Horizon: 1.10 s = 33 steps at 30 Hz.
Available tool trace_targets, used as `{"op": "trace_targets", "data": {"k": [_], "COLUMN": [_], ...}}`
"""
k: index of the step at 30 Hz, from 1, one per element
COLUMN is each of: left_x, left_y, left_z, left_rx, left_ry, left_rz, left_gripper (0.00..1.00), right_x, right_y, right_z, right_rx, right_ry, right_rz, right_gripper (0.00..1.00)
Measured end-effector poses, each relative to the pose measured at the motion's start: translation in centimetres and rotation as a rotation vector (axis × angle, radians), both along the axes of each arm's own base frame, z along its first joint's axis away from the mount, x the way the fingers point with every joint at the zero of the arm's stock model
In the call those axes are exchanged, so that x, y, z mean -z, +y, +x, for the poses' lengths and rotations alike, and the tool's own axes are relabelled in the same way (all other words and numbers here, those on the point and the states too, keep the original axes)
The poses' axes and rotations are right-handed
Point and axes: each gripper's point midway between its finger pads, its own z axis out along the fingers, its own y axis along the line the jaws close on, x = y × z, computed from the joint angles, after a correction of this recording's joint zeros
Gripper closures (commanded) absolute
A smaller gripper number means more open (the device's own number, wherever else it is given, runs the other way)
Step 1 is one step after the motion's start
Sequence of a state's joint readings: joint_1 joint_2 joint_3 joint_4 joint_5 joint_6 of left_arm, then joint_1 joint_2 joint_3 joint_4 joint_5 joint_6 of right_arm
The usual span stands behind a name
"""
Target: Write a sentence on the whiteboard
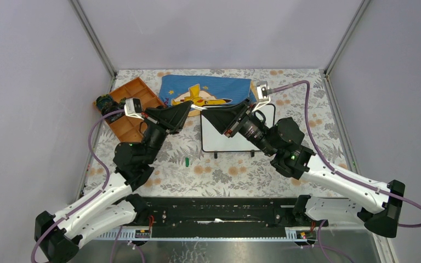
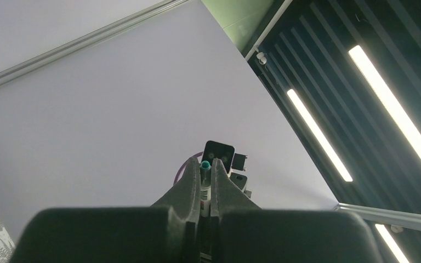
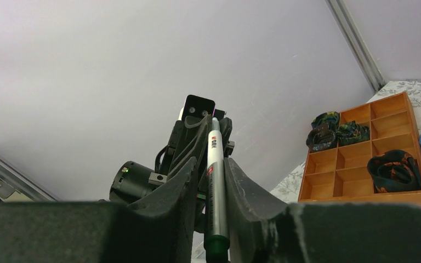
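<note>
The whiteboard [image 1: 215, 143] lies mid-table, partly under my right arm. Its visible part is blank, so no sentence shows. A slim white marker [image 3: 215, 181] is raised above the table between my two grippers. My left gripper [image 2: 205, 165] is shut on the marker [image 2: 205, 192], whose teal tip pokes out past the fingertips. My right gripper [image 3: 211, 164] faces it tip to tip, jaws narrow around the marker's rear end. The right finger touches the barrel and a slim gap shows at the left finger. From above, the two grippers [image 1: 189, 107] [image 1: 206, 114] meet left of the board.
A small green cap [image 1: 187, 161] lies on the floral tablecloth, left of the board. An orange compartment tray [image 1: 134, 101] with dark rolled items [image 3: 392, 171] sits at the back left. A blue cartoon cloth [image 1: 219, 87] lies behind the board. Grey walls enclose three sides.
</note>
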State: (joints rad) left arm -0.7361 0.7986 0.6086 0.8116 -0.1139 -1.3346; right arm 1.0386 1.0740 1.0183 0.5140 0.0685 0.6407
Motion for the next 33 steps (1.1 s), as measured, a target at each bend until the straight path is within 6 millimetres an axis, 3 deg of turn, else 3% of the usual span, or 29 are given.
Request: {"op": "trace_targets", "data": {"k": [9,20,29,33], "left_x": [0.04,-0.01,0.14,0.15], "left_y": [-0.1,-0.17,-0.4,-0.43], "left_z": [-0.01,-0.12,-0.06,-0.06], "left_rx": [0.004,0.01,0.015,0.014], "left_ry": [0.004,0.007,0.014,0.016], "left_rz": [-0.002,-0.008,-0.008,-0.01], "left_gripper": [1.0,1.0,1.0,1.0], "right_x": [-0.16,-0.24,-0.2,-0.18], "right_y": [-0.04,-0.11,-0.15,-0.17], "right_z": [0.04,0.26,0.53,0.57], "right_rx": [0.002,0.015,0.029,0.031], "right_ry": [-0.003,-0.007,-0.004,-0.004], "right_rz": [0.006,0.009,0.011,0.01], "right_gripper": [0.65,0.75,0.73,0.79]}}
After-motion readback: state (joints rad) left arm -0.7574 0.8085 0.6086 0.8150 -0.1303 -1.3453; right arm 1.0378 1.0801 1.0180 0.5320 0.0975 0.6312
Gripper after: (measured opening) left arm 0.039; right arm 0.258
